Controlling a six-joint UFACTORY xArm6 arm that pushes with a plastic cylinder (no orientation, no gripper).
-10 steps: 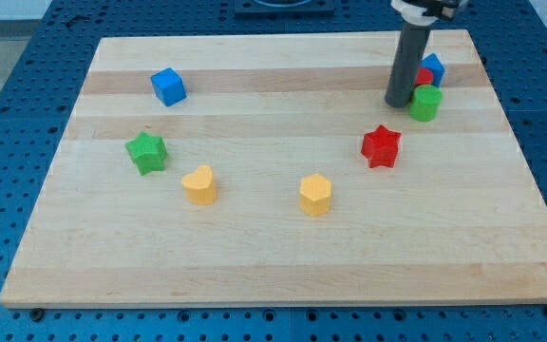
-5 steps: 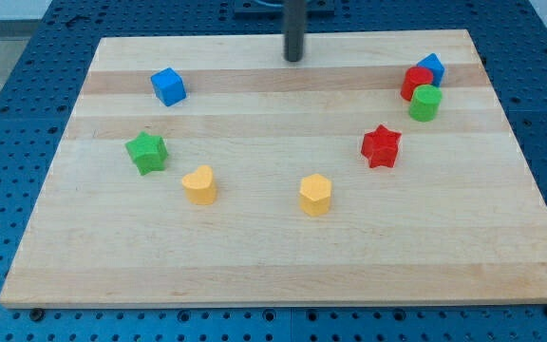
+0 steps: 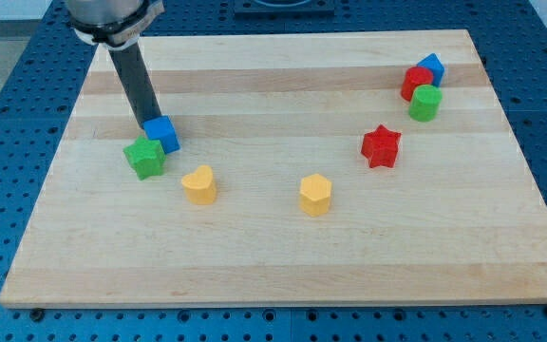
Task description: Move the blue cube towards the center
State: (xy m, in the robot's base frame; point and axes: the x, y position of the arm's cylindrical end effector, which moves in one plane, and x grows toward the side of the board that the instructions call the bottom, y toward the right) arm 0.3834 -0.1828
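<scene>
The blue cube sits on the wooden board at the view's left, touching the green star block just below and left of it. My tip rests against the cube's top-left edge, the dark rod rising up and to the left from it. A second blue block is at the view's top right.
A red block and a green cylinder cluster with the second blue block at the top right. A red star lies right of centre. A yellow heart-shaped block and a yellow hexagon block lie below centre.
My tip swept from the top right across the top to the left and pushed into the blue cube. The cube slid down to touch the green star.
</scene>
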